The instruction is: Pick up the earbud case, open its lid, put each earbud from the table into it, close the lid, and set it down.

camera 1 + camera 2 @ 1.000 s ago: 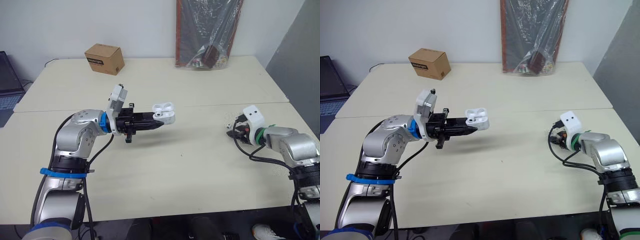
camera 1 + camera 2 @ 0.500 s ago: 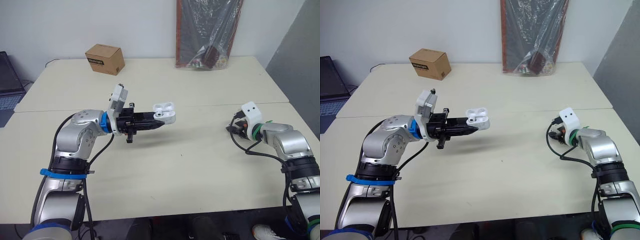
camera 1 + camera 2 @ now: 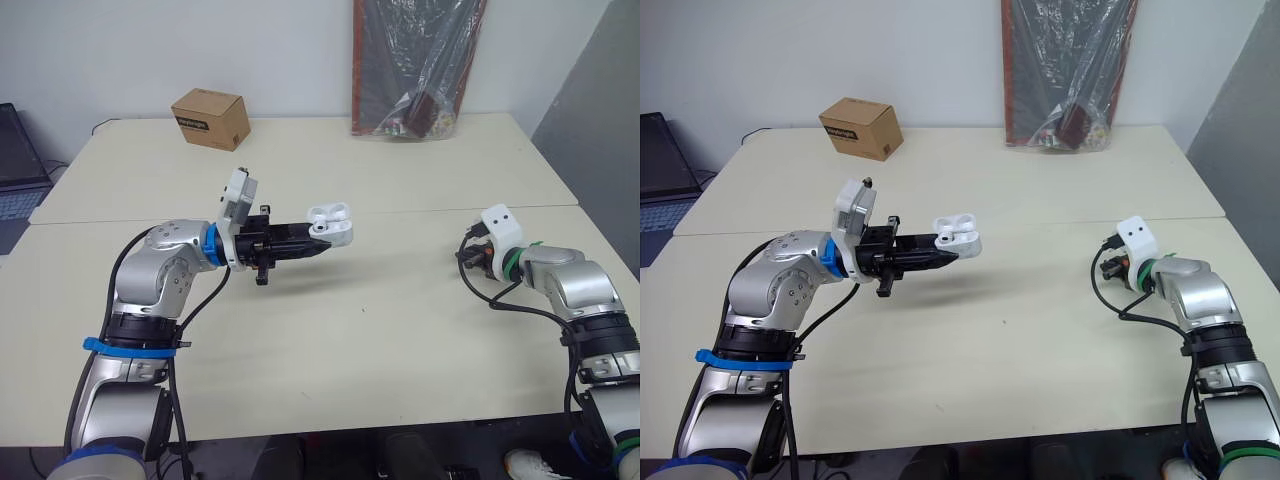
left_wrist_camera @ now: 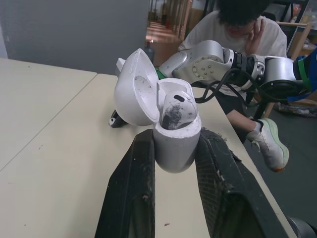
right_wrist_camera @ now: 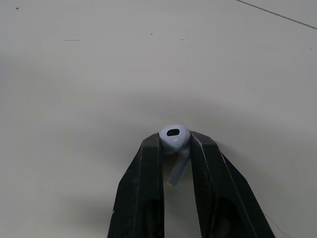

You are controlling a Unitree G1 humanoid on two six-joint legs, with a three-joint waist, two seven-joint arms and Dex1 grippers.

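Holds case (image 3: 331, 226) clamped in left claw (image 3: 322, 240), centre-left of frame, above desk (image 3: 400, 330), lid open, one bud (image 4: 174, 106) seated. Pinches second bud (image 5: 174, 138) in right claw (image 5: 175, 143), right of frame; wrist about as high as second ago. Suggests pick under way; regrip near desk next.

So I count one earbud case (image 4: 176, 144), two earbuds – first earbud (image 4: 174, 108), second earbud (image 5: 173, 137) – one cardboard box (image 3: 209, 117), probably one laptop (image 3: 15, 150).
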